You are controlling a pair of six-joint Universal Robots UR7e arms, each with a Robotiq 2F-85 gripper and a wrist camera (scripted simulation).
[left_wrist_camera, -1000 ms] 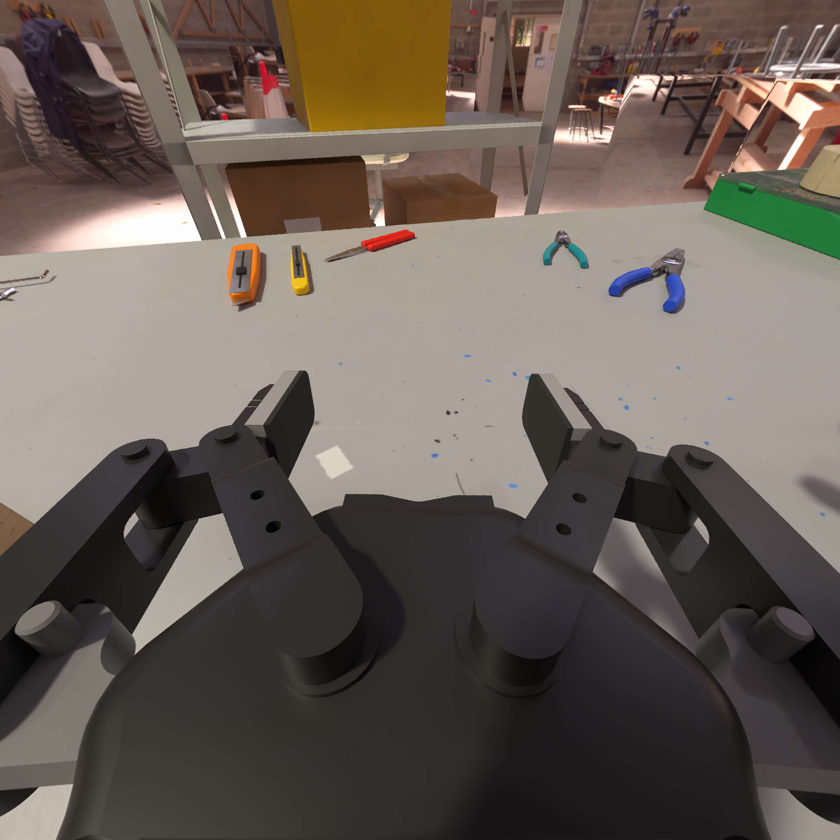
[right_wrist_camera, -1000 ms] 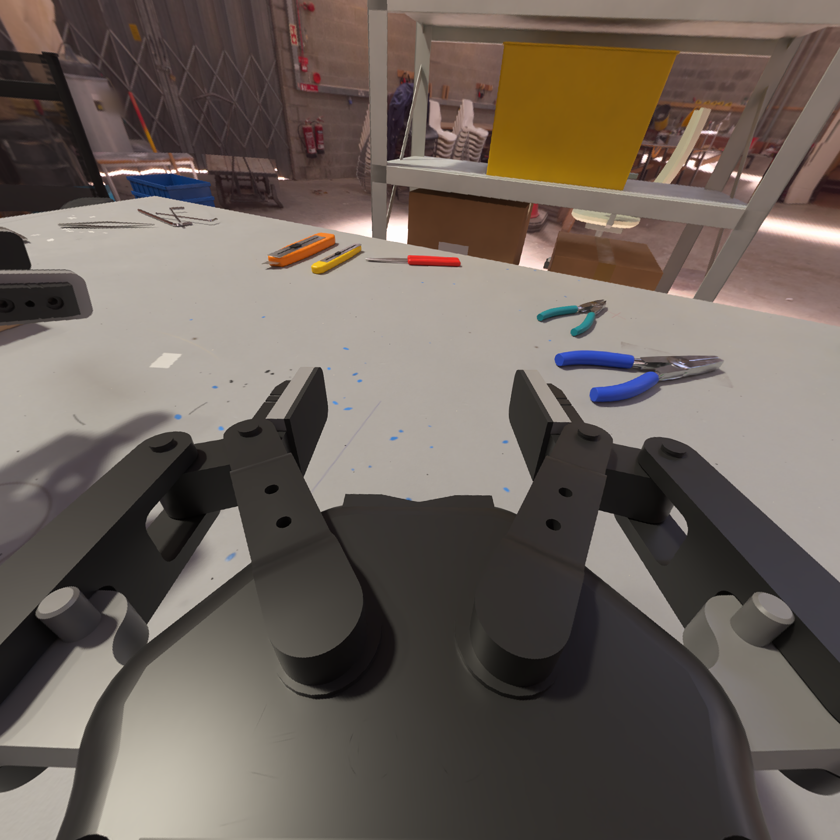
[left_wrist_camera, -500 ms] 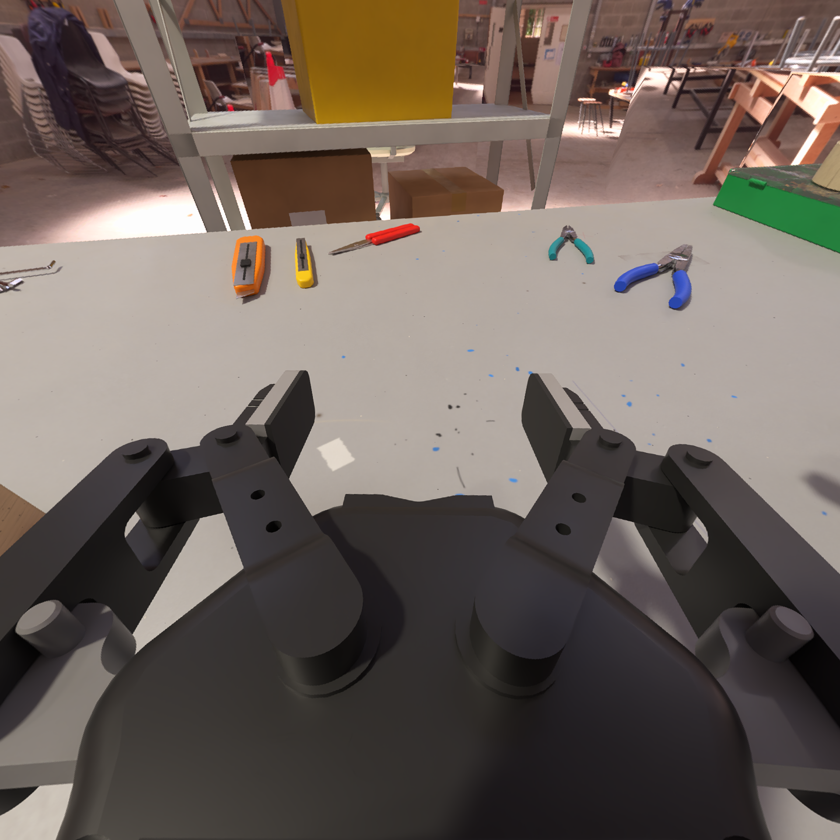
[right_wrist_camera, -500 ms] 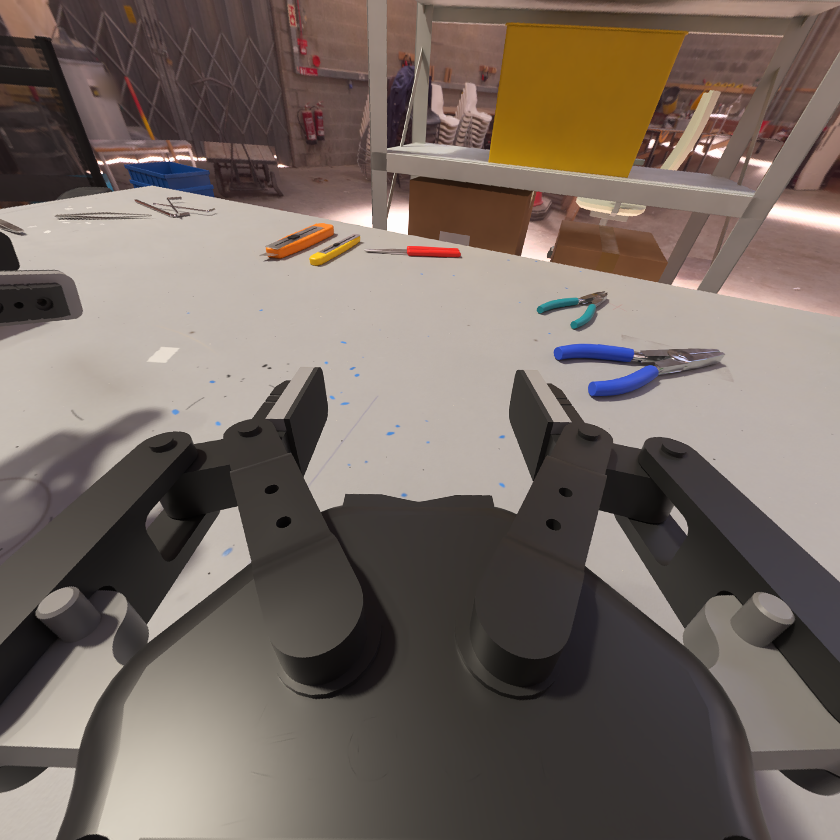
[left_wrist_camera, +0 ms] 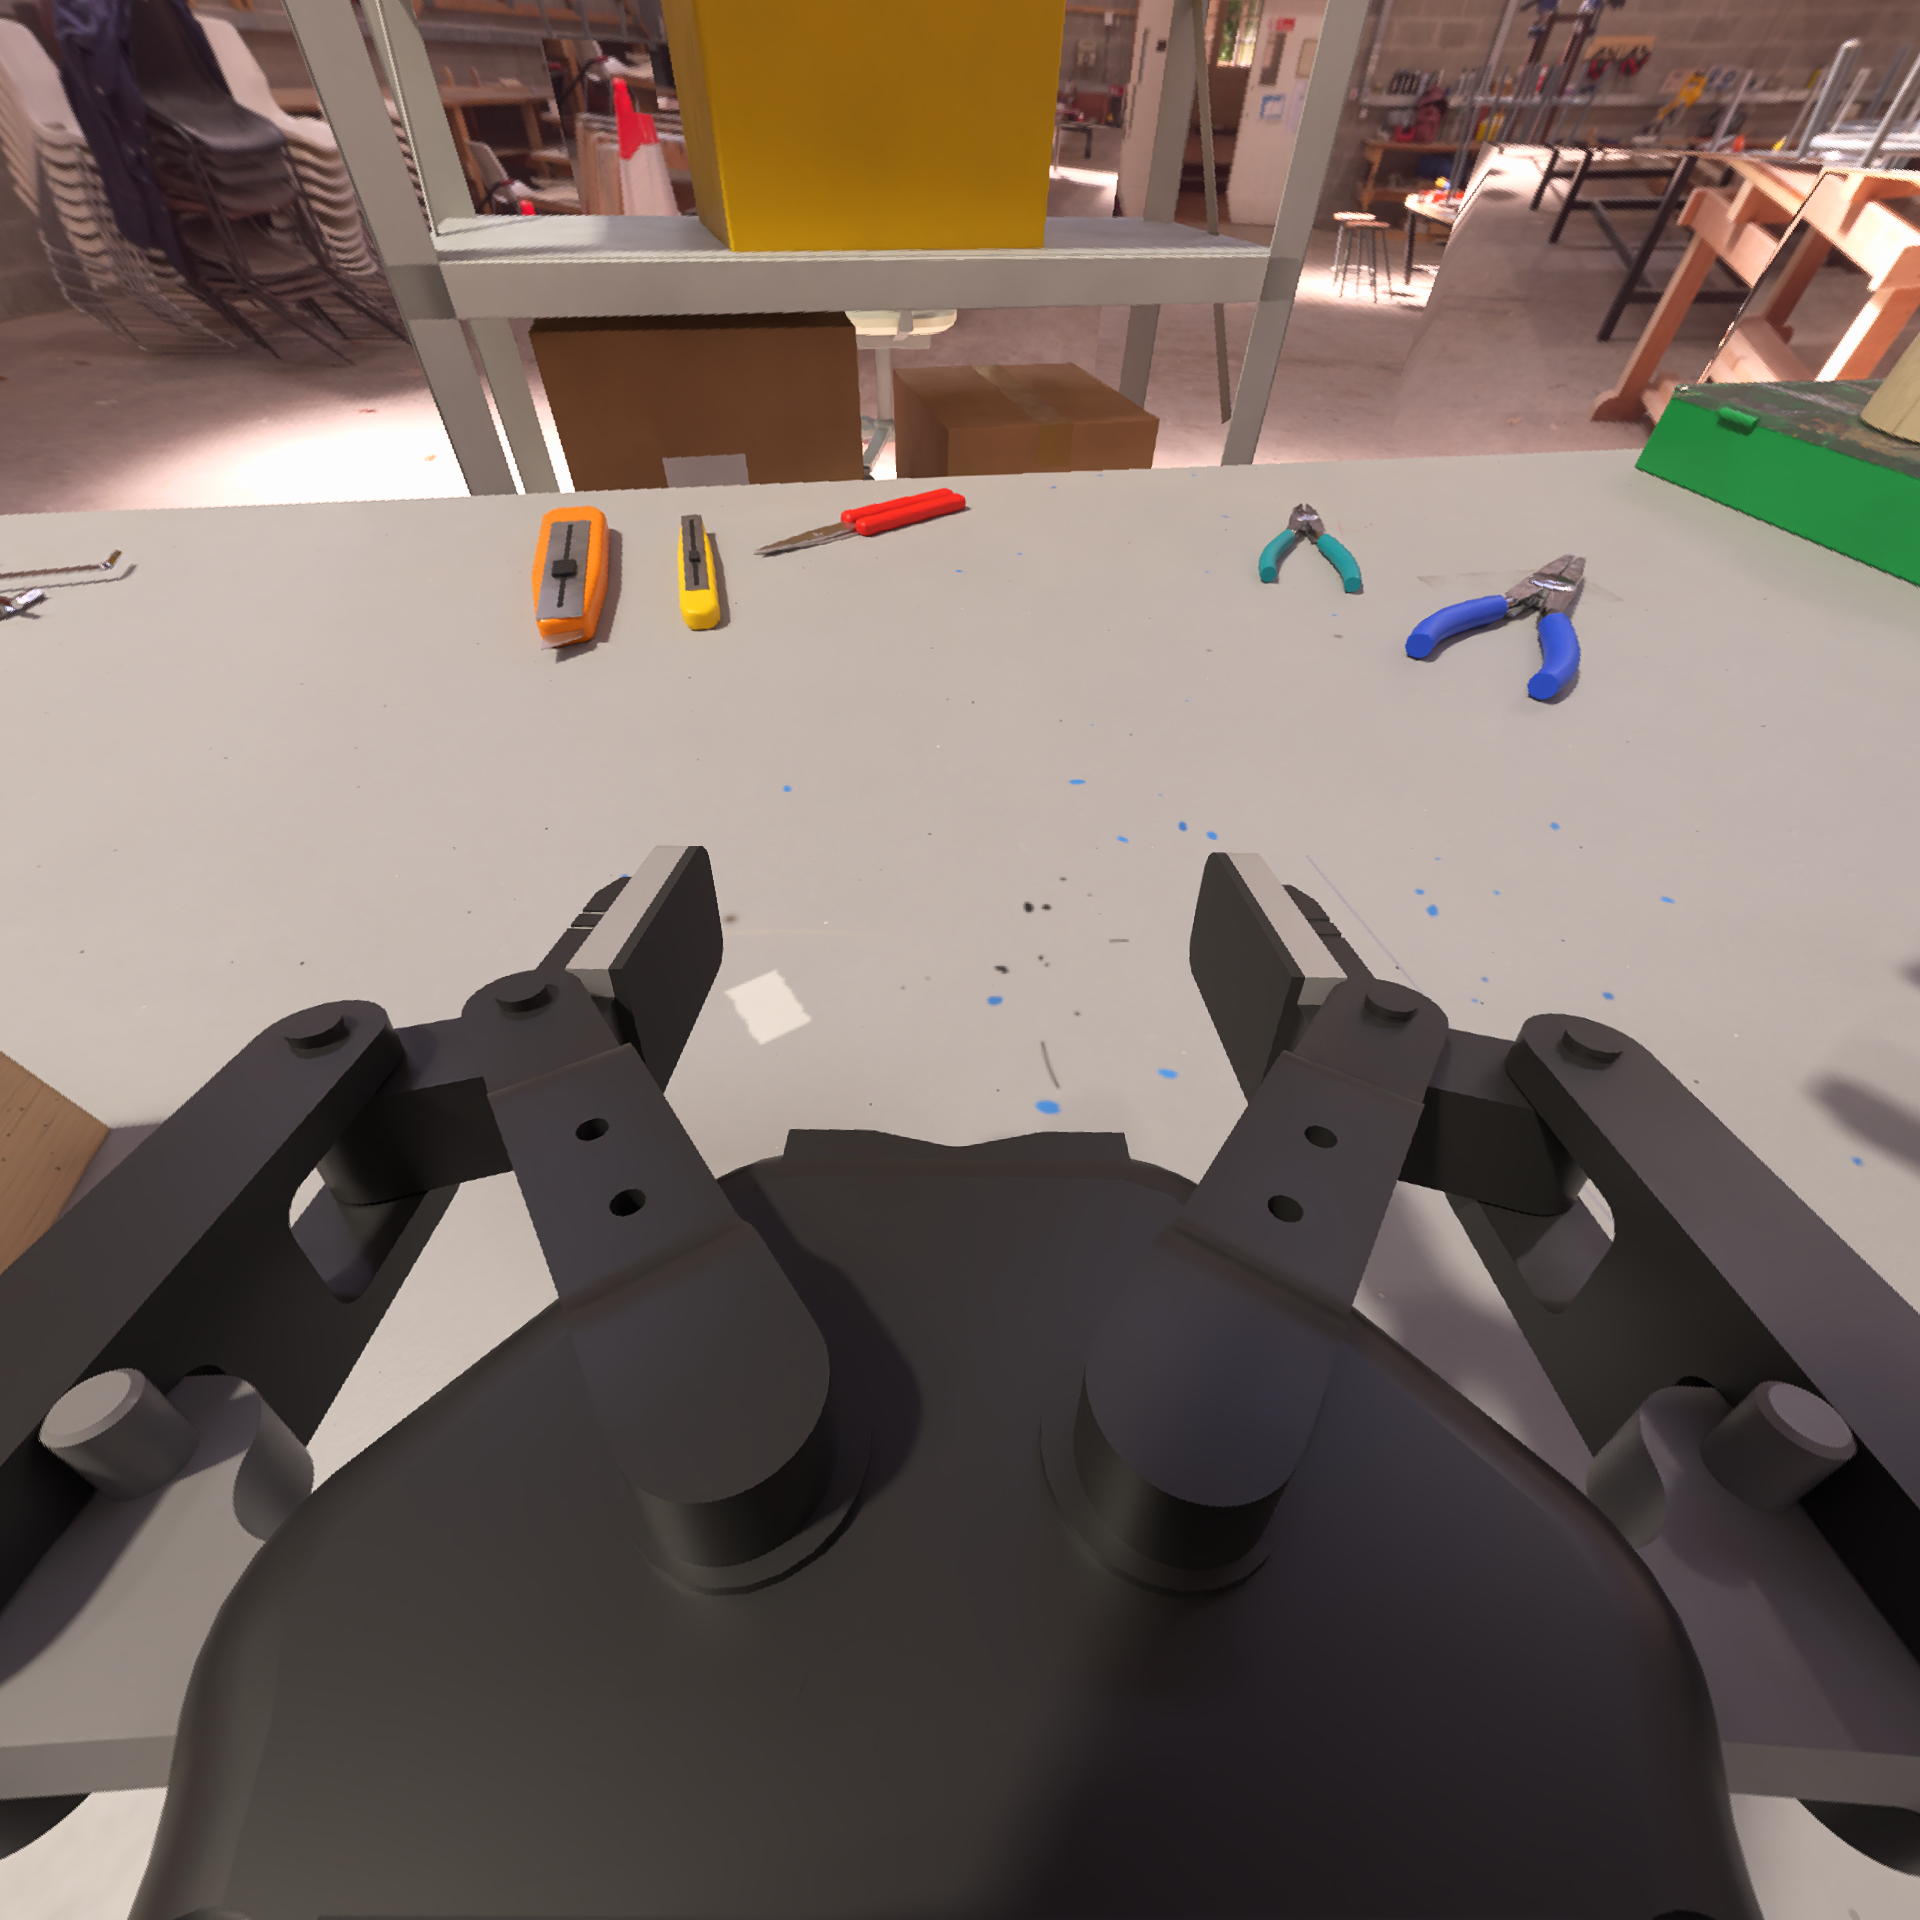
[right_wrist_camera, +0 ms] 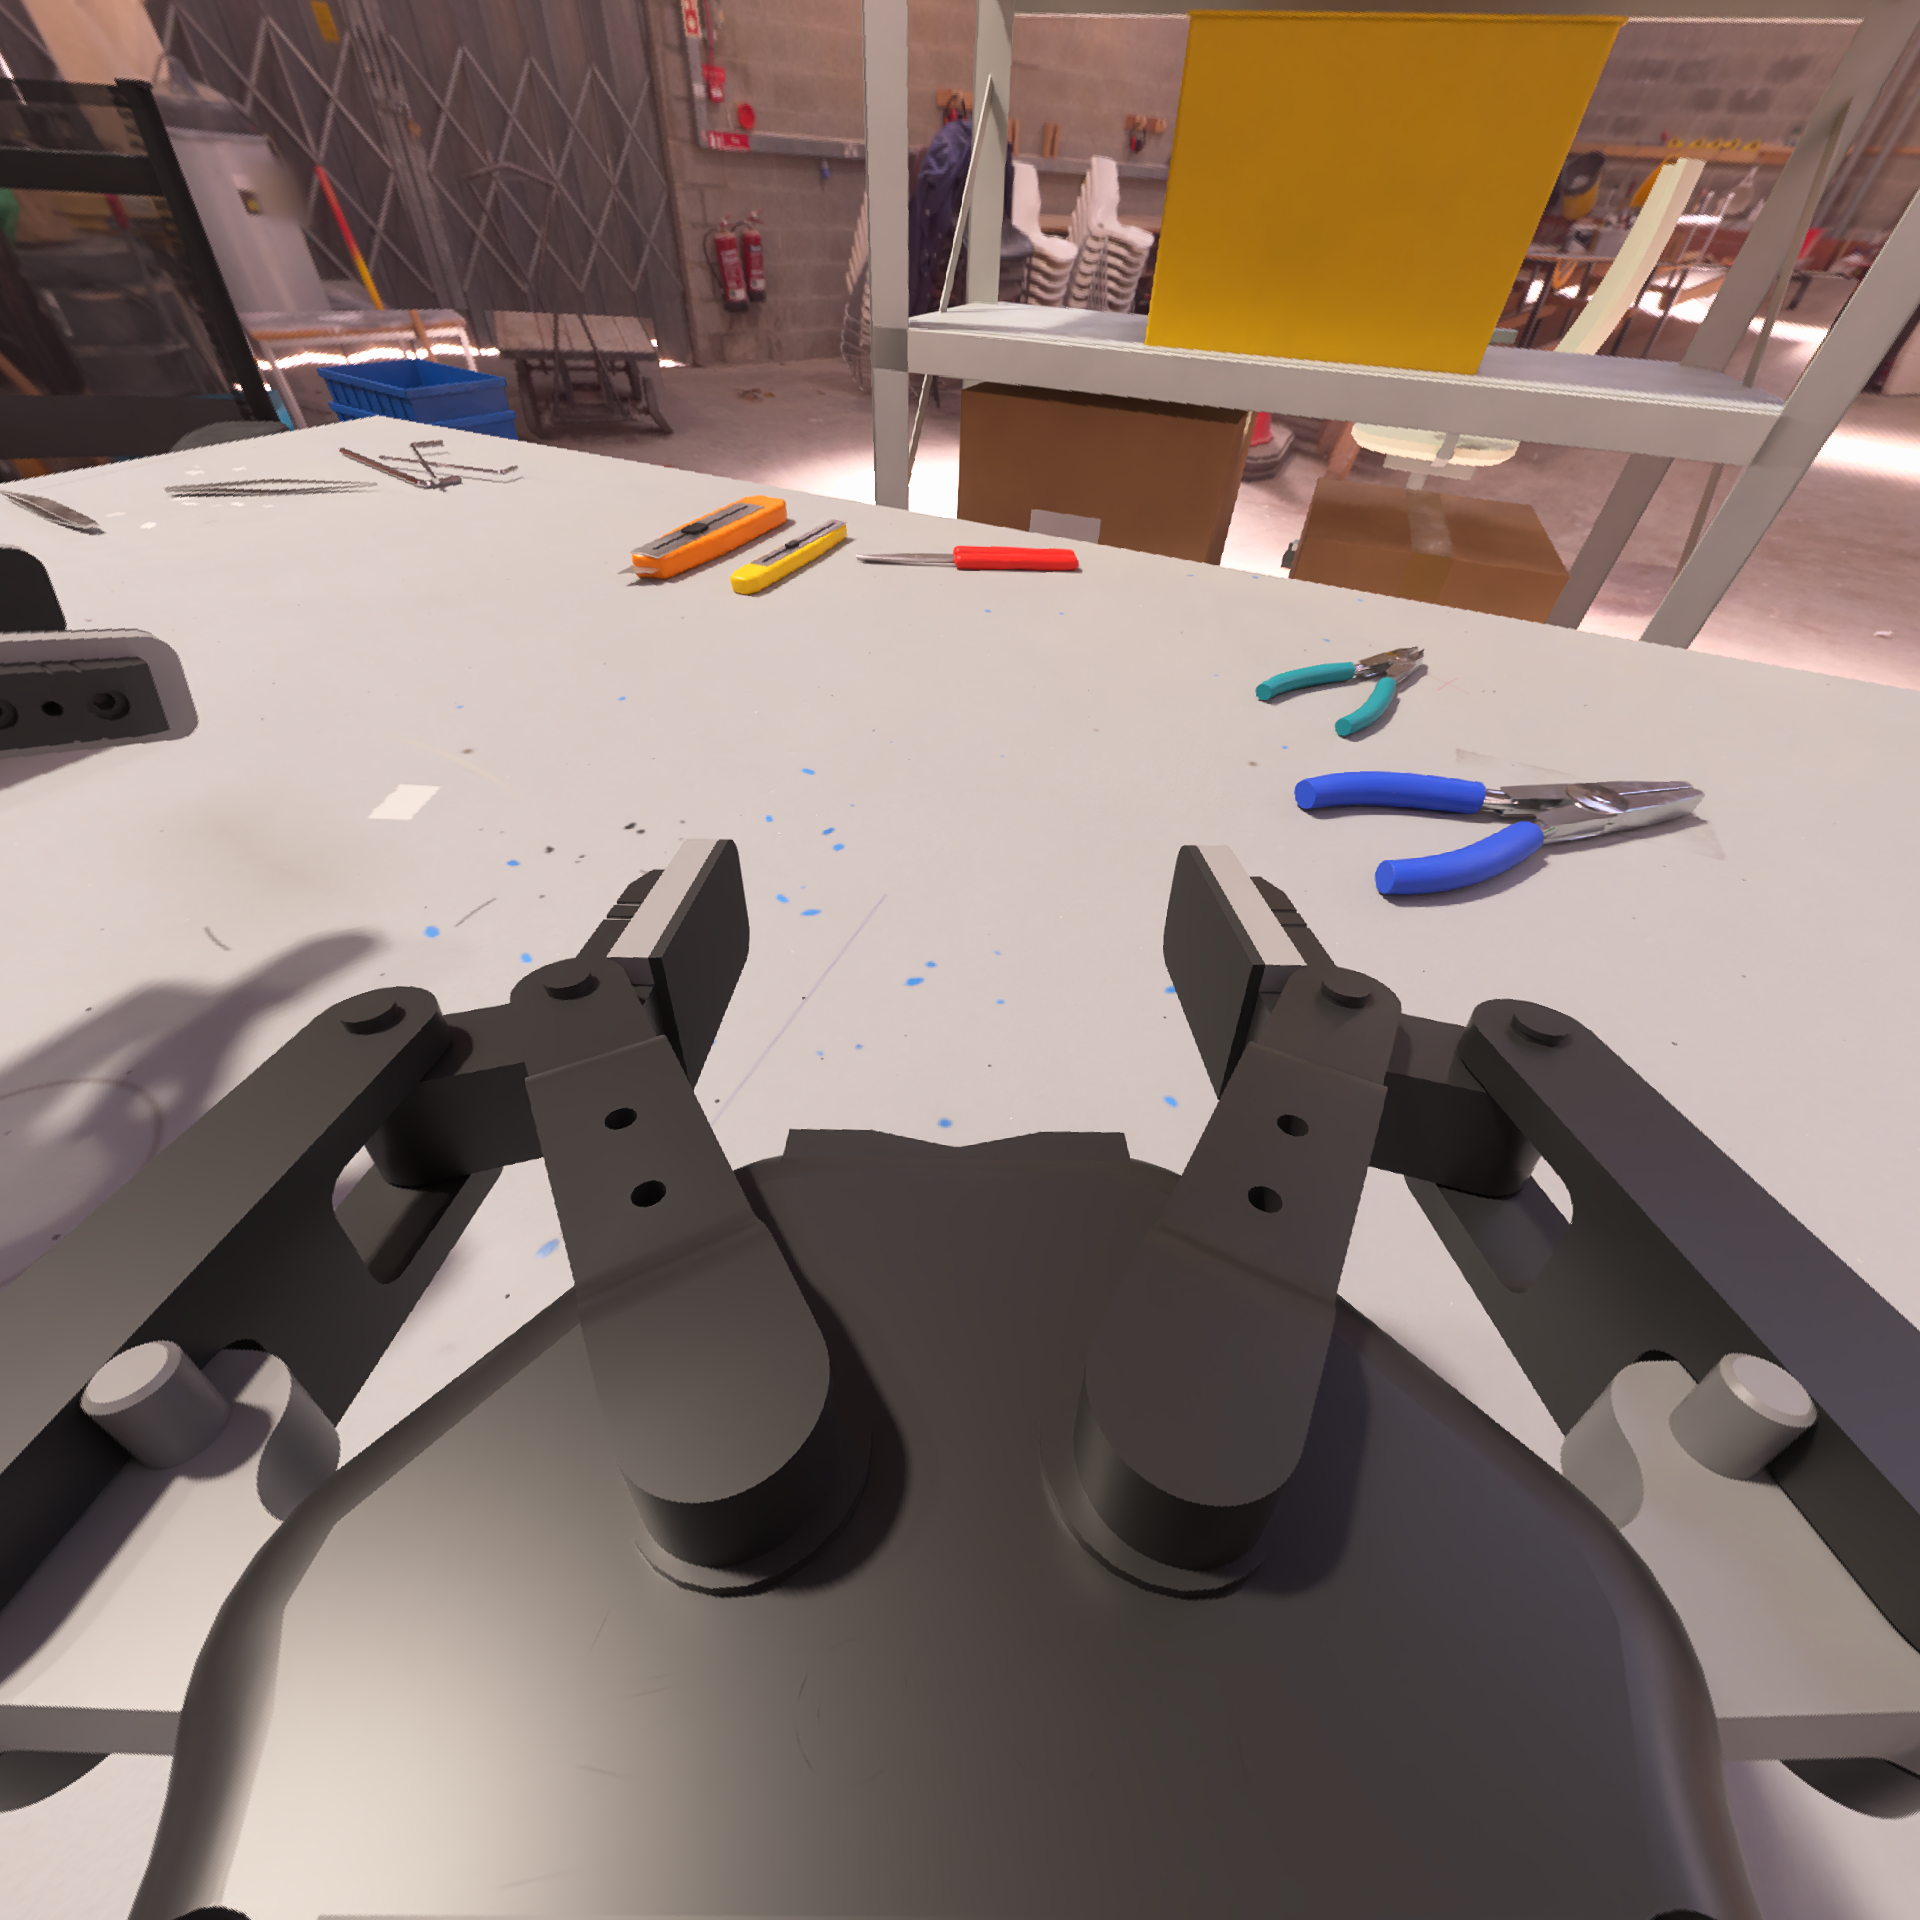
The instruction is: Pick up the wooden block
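Note:
Only a light brown corner of the wooden block shows, at the far left edge of the left wrist view, flat on the grey table. It lies left of and behind my left gripper's fingertips. My left gripper is open and empty above the table. My right gripper is open and empty above blue paint specks. The block does not show in the right wrist view. One finger of the left gripper shows at that view's left edge.
Along the far edge lie an orange utility knife, a yellow knife, a red-handled tool, teal pliers and blue pliers. A green box stands at the far right. A shelf holds a yellow bin.
In both views the table and tools have shifted slightly up in the picture. A little more of the block's corner shows at the left edge. Both grippers have stayed open.

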